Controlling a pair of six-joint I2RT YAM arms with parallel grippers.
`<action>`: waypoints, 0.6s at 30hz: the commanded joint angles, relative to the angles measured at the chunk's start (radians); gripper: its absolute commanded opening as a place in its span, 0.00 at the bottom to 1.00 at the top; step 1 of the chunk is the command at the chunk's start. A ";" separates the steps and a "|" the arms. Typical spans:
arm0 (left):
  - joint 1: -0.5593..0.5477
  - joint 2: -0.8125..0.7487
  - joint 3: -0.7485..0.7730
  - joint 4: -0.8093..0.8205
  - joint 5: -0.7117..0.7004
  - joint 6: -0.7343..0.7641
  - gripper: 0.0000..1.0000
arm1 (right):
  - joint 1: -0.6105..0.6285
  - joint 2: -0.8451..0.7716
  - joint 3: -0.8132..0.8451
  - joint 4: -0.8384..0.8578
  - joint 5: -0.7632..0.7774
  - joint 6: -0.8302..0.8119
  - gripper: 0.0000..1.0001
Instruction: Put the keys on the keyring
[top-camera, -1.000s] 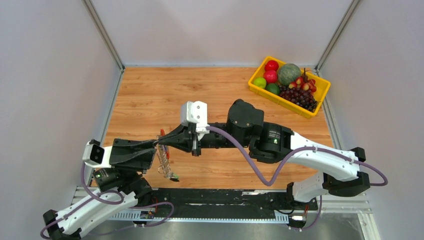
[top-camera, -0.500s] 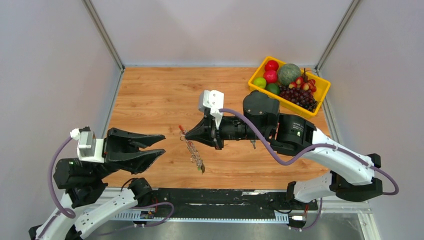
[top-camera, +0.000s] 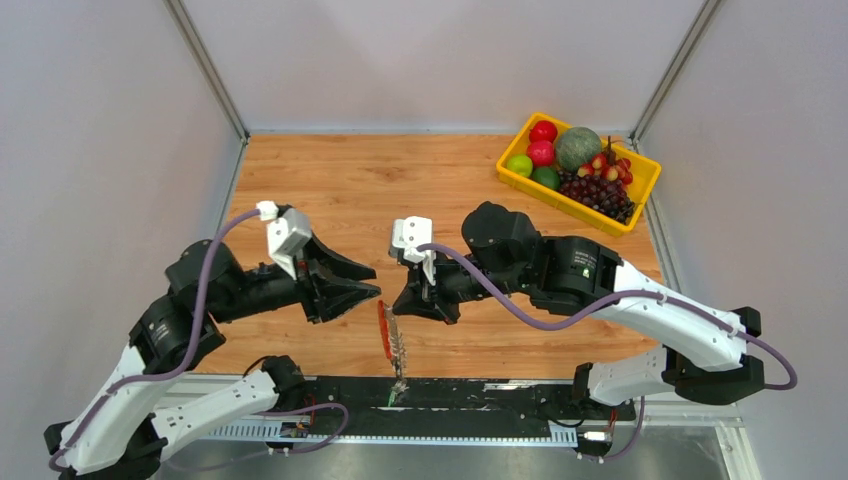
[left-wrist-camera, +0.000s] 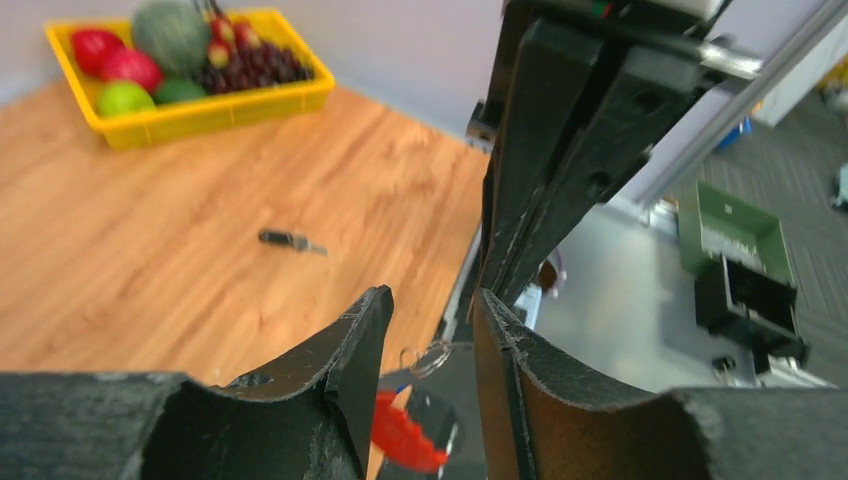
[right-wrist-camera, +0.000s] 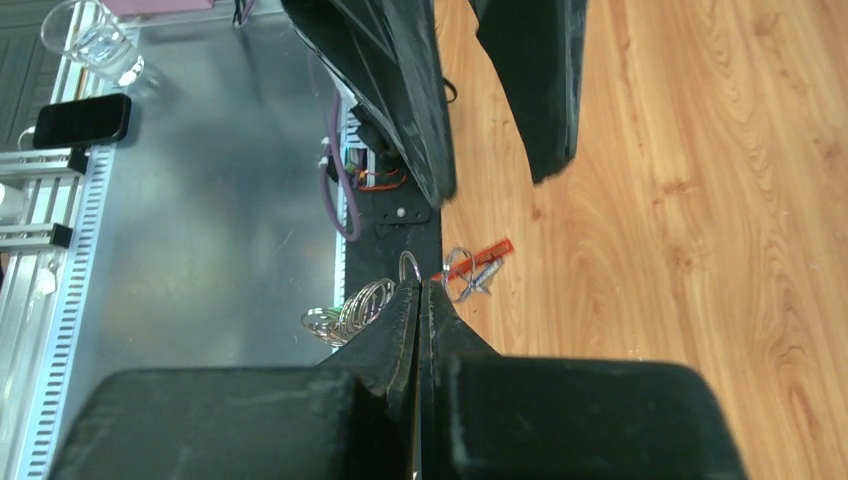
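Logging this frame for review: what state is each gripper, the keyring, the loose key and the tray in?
left gripper: open, empty.
right gripper: shut on the keyring.
keyring: hanging from the right gripper.
black key: lying loose on the table.
fruit tray: filled with fruit.

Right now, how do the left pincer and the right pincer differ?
The left pincer is open and holds nothing; the right pincer is shut on the keyring. The left pincer points to the right, the right pincer to the left. Both are black, tips facing each other.
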 joint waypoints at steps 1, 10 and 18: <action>-0.001 0.045 0.053 -0.179 0.107 0.054 0.45 | -0.011 -0.016 -0.009 -0.002 -0.060 0.015 0.00; -0.002 0.084 0.095 -0.281 0.246 0.102 0.43 | -0.034 0.000 -0.036 0.016 -0.112 0.026 0.00; -0.001 0.087 0.064 -0.287 0.299 0.145 0.42 | -0.053 0.024 -0.034 0.047 -0.173 0.034 0.00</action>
